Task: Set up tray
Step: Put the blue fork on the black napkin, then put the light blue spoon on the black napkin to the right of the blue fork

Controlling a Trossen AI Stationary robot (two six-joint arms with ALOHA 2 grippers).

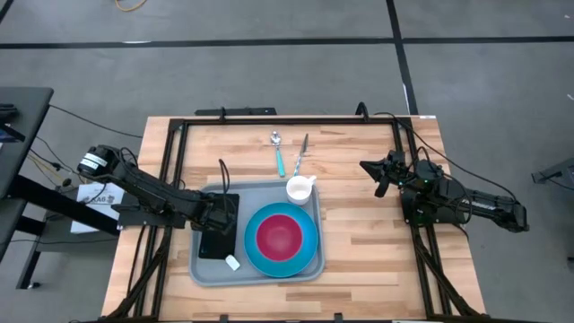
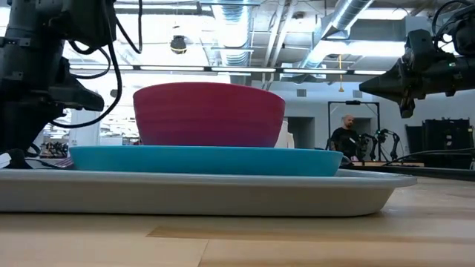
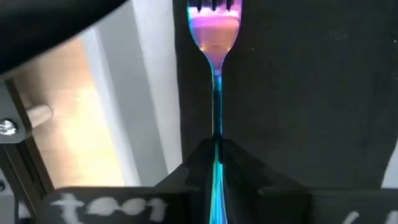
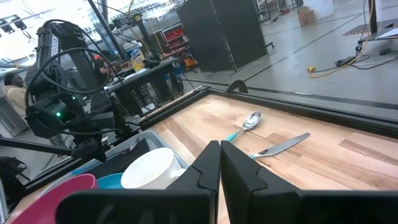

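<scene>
Grey concrete floor (image 1: 269, 81) w/ dark tape lines crossing it, yellow cable near the far edge. Light wood butcher-block tabletop (image 1: 368, 242) inside a black metal frame (image 1: 287, 120). Black side table (image 1: 22, 117) off to one side. Ceiling is open: silver round ducts (image 2: 349, 18), pipes, strip lights, bright overall. Tall dark cabinets (image 4: 221, 37) and racks along the back. Person in dark top (image 2: 344, 139) stands at a far bench.

A pink bowl (image 1: 280, 236) sits in a blue plate (image 1: 309, 249), a white cup (image 1: 300, 189) just beside it. A fork (image 3: 215, 37) lies on a black napkin (image 1: 218, 244). A spoon (image 1: 278, 151) and what looks like a knife (image 1: 301, 152) rest on the wooden table (image 1: 368, 242).
</scene>
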